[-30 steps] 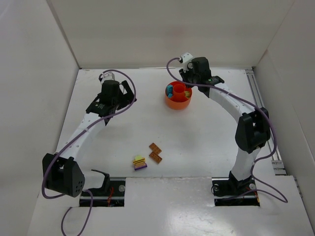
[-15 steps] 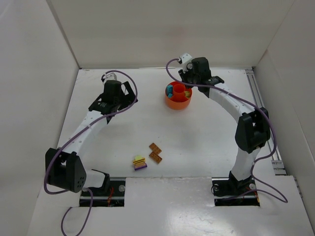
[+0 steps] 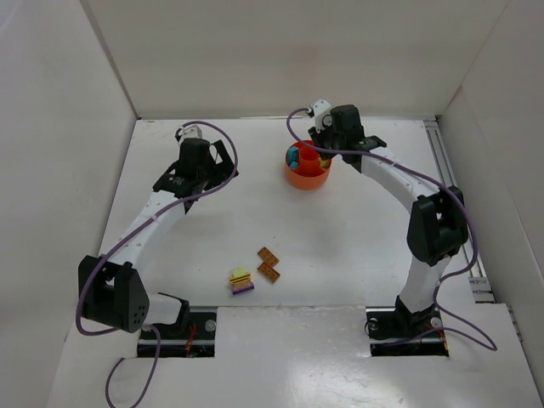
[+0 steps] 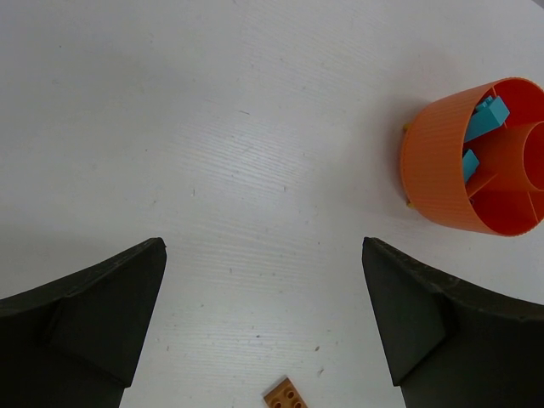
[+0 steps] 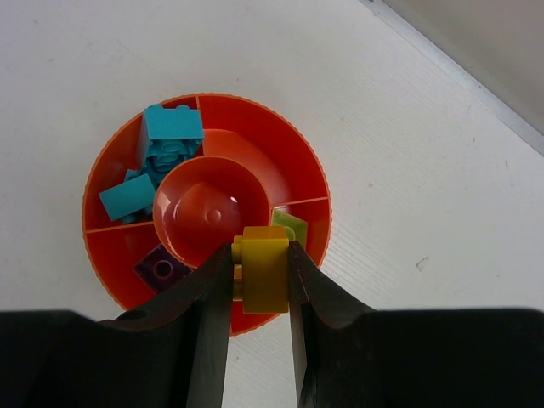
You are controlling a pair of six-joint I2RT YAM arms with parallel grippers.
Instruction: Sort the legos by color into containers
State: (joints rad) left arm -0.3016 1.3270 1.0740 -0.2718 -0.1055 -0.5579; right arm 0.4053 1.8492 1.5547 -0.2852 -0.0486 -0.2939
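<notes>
The round orange dish [image 3: 299, 177] stands at the back centre, with teal bricks [image 5: 170, 140] in its left sections, a purple brick [image 5: 161, 269] in a near one and a pale yellow-green brick [image 5: 296, 228] in a right one. My right gripper [image 5: 261, 276] is shut on a yellow brick [image 5: 265, 274] and holds it over the dish. My left gripper [image 4: 263, 319] is open and empty over bare table, left of the dish [image 4: 442, 170]. Two orange-brown bricks [image 3: 269, 264] and a yellow-and-purple stack [image 3: 241, 281] lie near the front.
White walls enclose the table on the left, back and right. A metal rail [image 3: 463, 246] runs along the right side. One orange-brown brick [image 4: 286, 396] shows at the bottom of the left wrist view.
My right gripper has shifted slightly over the dish with the yellow brick. My left arm moved a little between the first earlier frame and the second, then stayed still.
</notes>
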